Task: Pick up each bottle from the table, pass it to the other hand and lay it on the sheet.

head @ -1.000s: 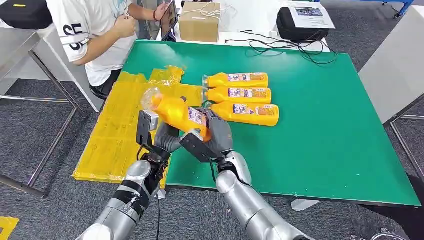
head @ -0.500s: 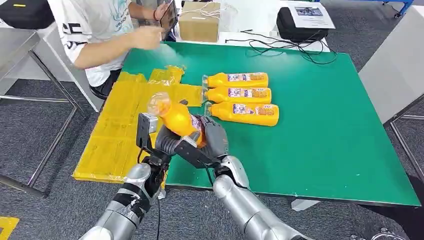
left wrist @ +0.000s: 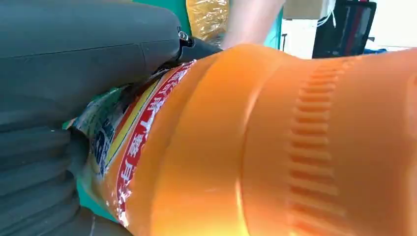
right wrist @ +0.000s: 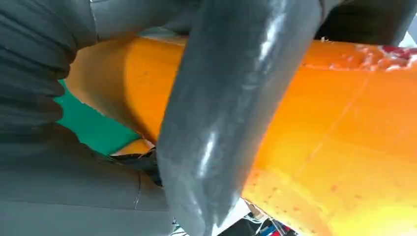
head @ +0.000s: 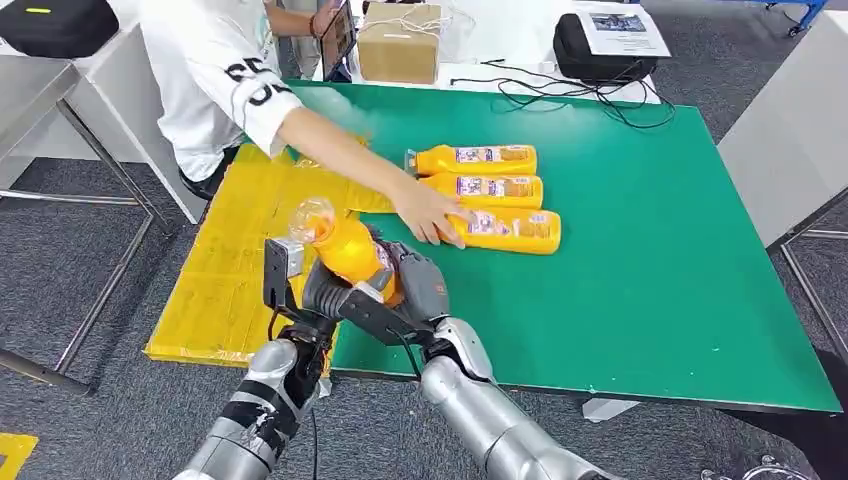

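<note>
Orange bottle [head: 345, 245] held above the near edge of the green worktop [head: 640, 260].
The bottle is gripped by both the left hand [head: 325, 285] and the right hand [head: 415, 285], cap tilted toward the yellow sheet [head: 225, 270]. Three bottles [head: 485, 190] are seen lying in a row on the worktop; the nearest is touched by a person's hand [head: 425, 212].

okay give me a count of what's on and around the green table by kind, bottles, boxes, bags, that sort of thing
Orange bottles: 4, one held, three lying on the table
Yellow sheet: 1
Cardboard box: 1
Black bags: 2
Total: 8
</note>
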